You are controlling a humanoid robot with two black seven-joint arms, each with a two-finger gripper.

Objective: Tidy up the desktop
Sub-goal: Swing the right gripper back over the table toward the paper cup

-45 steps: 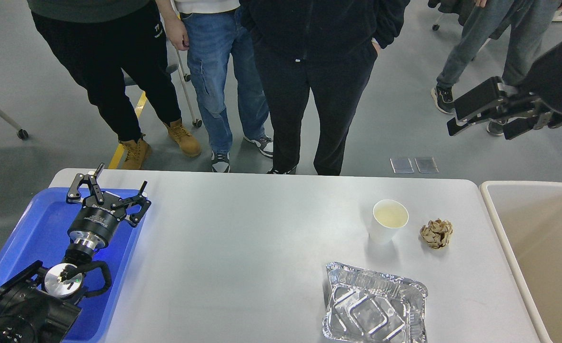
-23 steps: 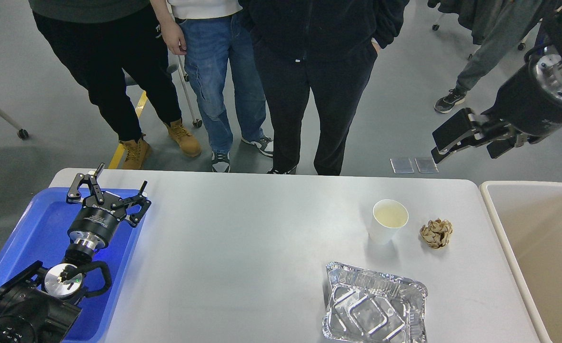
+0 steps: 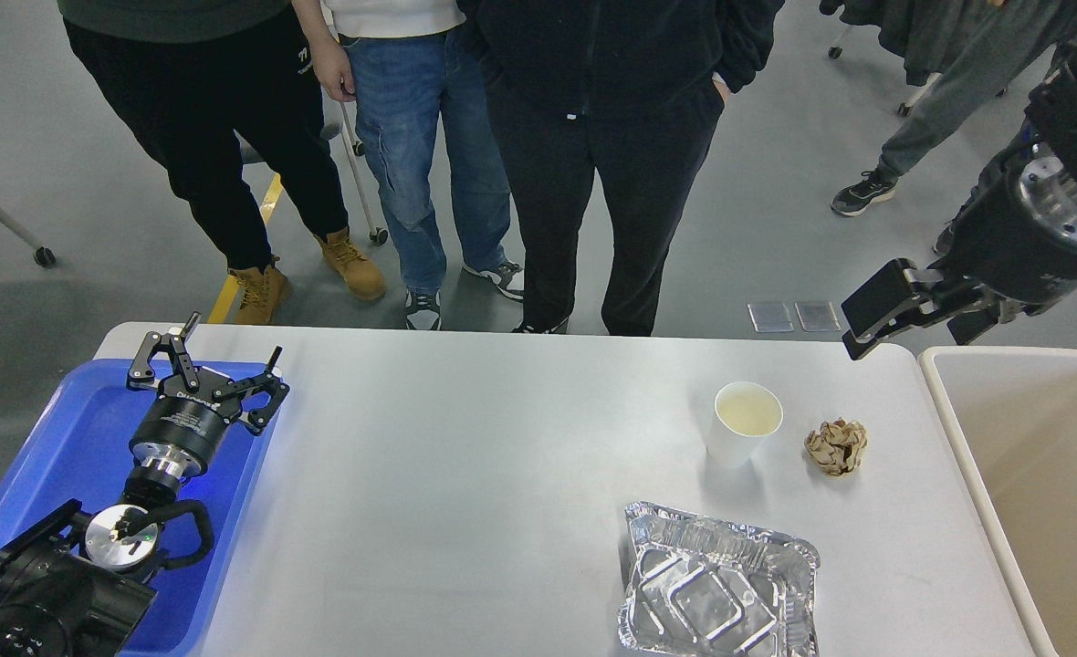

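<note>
Desktop [image 3: 465, 474]: white-grey, rounded corners, filling the lower middle of the head view, between blue tray and beige bin.
Beige bin [image 3: 949, 429]: against the right edge, nothing visible inside.
Blue tray [image 3: 36, 474]: over the left edge, under the left arm.
Foil container [image 3: 716, 593]: crinkled, lying flat, near the front edge, right of centre.
Right gripper [image 3: 904, 315]: above the far right corner, fingers apart, holding nothing, well apart from the cup.
Left gripper [image 3: 205, 370]: above the tray's far right corner, near the desktop's far left corner, fingers spread wide, nothing between them.
Paper cup [image 3: 745, 422]: upright, right half, nearer the far edge than the foil container, pale inside.
Paper ball [image 3: 837, 446]: brown, crumpled, just beside the cup on the side toward the right edge, apart from it.
</note>
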